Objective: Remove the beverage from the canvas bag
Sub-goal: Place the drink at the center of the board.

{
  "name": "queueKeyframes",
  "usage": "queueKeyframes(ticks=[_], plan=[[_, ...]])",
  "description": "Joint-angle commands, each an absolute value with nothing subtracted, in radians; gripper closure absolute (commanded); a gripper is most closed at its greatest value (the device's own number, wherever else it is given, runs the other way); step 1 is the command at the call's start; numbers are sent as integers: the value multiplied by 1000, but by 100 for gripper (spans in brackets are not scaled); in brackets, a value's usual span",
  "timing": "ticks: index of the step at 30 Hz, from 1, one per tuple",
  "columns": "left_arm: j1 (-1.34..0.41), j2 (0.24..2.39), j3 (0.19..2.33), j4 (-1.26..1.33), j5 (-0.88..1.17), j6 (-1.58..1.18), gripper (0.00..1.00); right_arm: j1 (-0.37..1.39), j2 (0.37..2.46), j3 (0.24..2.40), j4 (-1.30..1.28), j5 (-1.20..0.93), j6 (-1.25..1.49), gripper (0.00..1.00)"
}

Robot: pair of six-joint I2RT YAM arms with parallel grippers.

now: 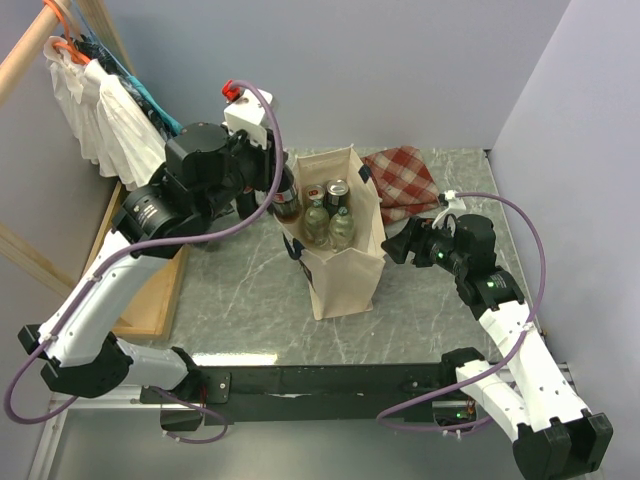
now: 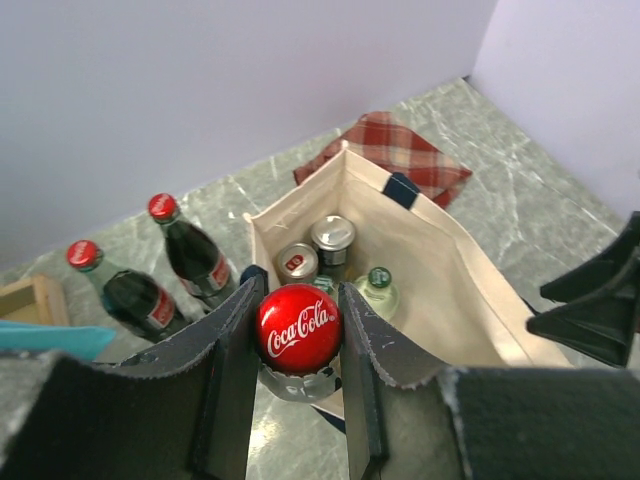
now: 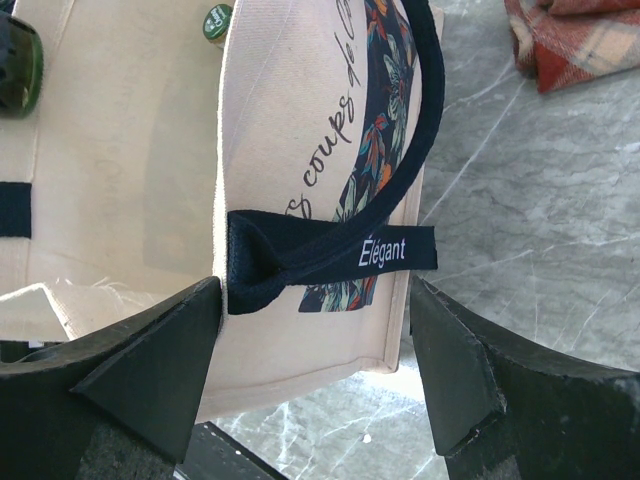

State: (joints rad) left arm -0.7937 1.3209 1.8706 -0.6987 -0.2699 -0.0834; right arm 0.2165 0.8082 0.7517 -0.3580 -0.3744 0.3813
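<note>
The cream canvas bag [image 1: 345, 265] stands upright and open mid-table. It holds two cans [image 2: 333, 235] and green glass bottles [image 2: 378, 285]. My left gripper [image 1: 283, 193] is shut on the neck of a Coca-Cola bottle with a red cap [image 2: 299, 326] and holds it at the bag's left rim, above the table. My right gripper [image 3: 315, 330] is open, with its fingers outside the bag's broad printed side [image 3: 290, 350], just under the navy handle [image 3: 330, 255]. It shows at the bag's right in the top view [image 1: 397, 245].
Two more Coca-Cola bottles [image 2: 195, 255] [image 2: 130, 290] stand on the marble left of the bag. A red checked cloth [image 1: 405, 175] lies behind the bag on the right. A wooden tray [image 1: 150, 290] sits at the left edge, and clothes [image 1: 100, 110] hang at the back left.
</note>
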Motion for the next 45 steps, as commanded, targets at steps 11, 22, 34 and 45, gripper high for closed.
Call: queueKeyframes(ticks=[11,22,34,45], plan=[[-795,1207,1916,-445,-410,-11,99,222,805,770,-348,-368,379,18],[-785,1180,1749,-400,-494,18,99,222,805,767,-348,-368,379,18],[-540,1219,1626,-362,-241,-117,99,221,805,765,-350,-364,368,18],[-431,1284,1554,-261,-114,-172,99,221,831,769,-350,-357,359,18]])
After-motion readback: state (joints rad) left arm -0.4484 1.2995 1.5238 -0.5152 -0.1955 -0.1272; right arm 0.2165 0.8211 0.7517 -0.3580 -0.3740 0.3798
